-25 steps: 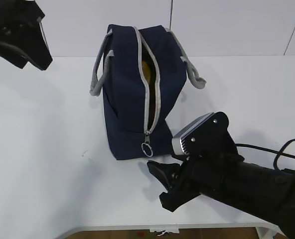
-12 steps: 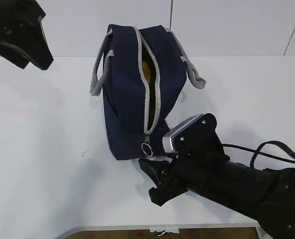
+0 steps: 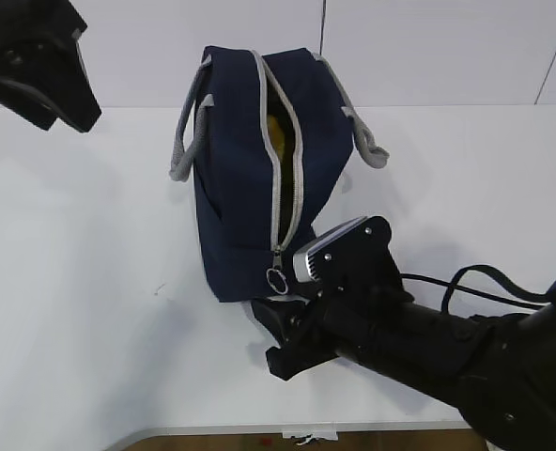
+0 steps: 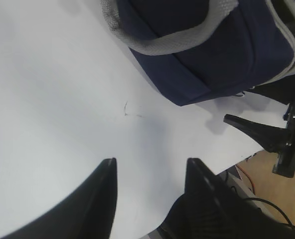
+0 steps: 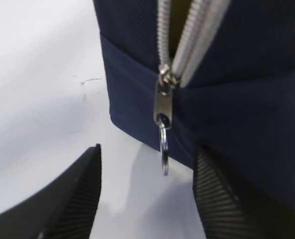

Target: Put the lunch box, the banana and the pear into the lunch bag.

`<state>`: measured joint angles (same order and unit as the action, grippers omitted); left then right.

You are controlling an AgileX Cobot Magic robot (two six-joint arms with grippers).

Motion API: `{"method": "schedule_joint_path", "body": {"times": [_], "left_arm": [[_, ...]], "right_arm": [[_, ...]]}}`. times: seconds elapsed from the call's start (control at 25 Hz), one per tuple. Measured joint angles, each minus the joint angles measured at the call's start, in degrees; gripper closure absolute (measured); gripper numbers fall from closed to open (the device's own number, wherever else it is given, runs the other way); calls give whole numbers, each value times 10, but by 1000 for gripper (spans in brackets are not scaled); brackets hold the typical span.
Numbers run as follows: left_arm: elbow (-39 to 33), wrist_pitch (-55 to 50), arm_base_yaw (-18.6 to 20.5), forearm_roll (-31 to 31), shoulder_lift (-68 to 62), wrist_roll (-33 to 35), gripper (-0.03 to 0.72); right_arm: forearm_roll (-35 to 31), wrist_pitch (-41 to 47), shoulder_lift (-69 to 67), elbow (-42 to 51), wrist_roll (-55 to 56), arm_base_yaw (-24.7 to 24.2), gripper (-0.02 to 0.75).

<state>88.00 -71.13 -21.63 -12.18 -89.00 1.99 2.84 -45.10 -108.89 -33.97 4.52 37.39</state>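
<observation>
Now | right pincer (image 5: 147, 199) spread (empty) | astride ring pull (image 5: 164, 149)

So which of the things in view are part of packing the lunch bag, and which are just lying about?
Part of the job:
lunch bag, unzipped
something yellow inside, banana or pear unclear
zipper ring pull
right gripper, open by the pull
left gripper, open, raised clear

Just lying about:
small dark scuff on the white table

The right arm (image 3: 428, 348) is matte black, with a silver-grey camera block (image 3: 330, 252) dotted with small screws and a thin black cable (image 3: 475, 287) looping behind. Its tapered black fingers (image 5: 73, 199) carry ribbed inner pads. The left arm's fingers (image 4: 100, 199) are plain black wedges.
</observation>
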Motion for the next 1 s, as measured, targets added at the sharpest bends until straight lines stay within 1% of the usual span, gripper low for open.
{"method": "schedule_joint_path", "body": {"times": [0.12,0.2,0.4,0.56,0.64,0.76,0.8,1.0], "left_arm": [[0,0,0,0,0,0,354],[0,0,0,0,0,0,356],[0,0,0,0,0,0,358],[0,0,0,0,0,0,363],[0,0,0,0,0,0,363],[0,0,0,-1,0,0,374],[0,0,0,-2,0,0,374],[0,0,0,-3,0,0,375]], "right_arm": [[0,-1,0,-1,4,0,318],[0,-1,0,-1,5,0,358],[0,-1,0,-1,6,0,491],[-7,-1,0,-1,6,0,558],[-13,-1,0,-1,6,0,612],[-14,-1,0,-1,6,0,717],[-14,-1,0,-1,6,0,736],[-14,2,12,-1,6,0,737]]}}
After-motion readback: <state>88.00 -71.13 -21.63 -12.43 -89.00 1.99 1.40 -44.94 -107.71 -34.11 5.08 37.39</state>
